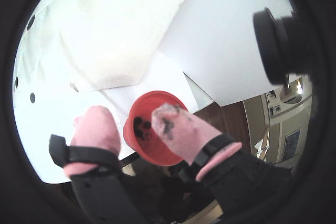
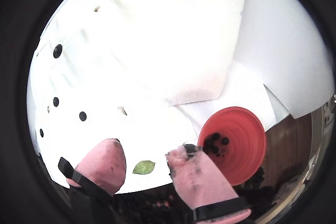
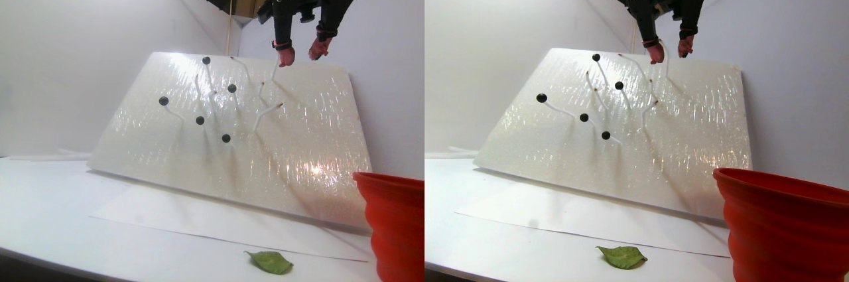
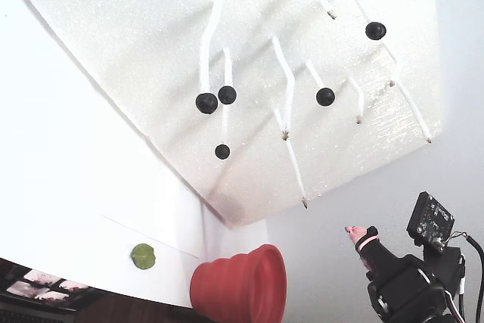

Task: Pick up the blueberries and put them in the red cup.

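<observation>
The gripper [image 2: 148,157] is open and holds nothing; its pink fingers [image 1: 94,127] stand apart, high above the red cup [image 2: 239,142]. Several blueberries [image 2: 215,144] lie inside the cup, and five more [image 4: 206,103] sit on white stems on the tilted board [image 3: 278,142]. A green leaf [image 2: 143,167] lies on the table near the cup.

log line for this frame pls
phase: over cup | hand: open, empty | red cup: holds several blueberries | board: five blueberries still on stems | leaf: on table
</observation>
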{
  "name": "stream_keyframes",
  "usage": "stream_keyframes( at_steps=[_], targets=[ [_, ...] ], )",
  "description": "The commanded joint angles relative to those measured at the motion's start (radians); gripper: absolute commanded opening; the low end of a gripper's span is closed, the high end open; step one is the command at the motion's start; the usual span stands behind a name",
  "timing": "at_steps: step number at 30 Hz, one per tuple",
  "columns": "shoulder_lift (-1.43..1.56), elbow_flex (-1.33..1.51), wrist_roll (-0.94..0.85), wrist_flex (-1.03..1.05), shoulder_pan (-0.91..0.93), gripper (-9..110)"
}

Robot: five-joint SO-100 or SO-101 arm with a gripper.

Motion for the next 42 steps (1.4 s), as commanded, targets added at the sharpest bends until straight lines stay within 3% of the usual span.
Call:
stream_keyframes(
  at_steps=[1,42],
  targets=[
    [0.103,-0.021,0.009,0.006,-0.018,15],
    [-0.118,-0.201,0.051,-0.143,-0.186,16]
  ],
)
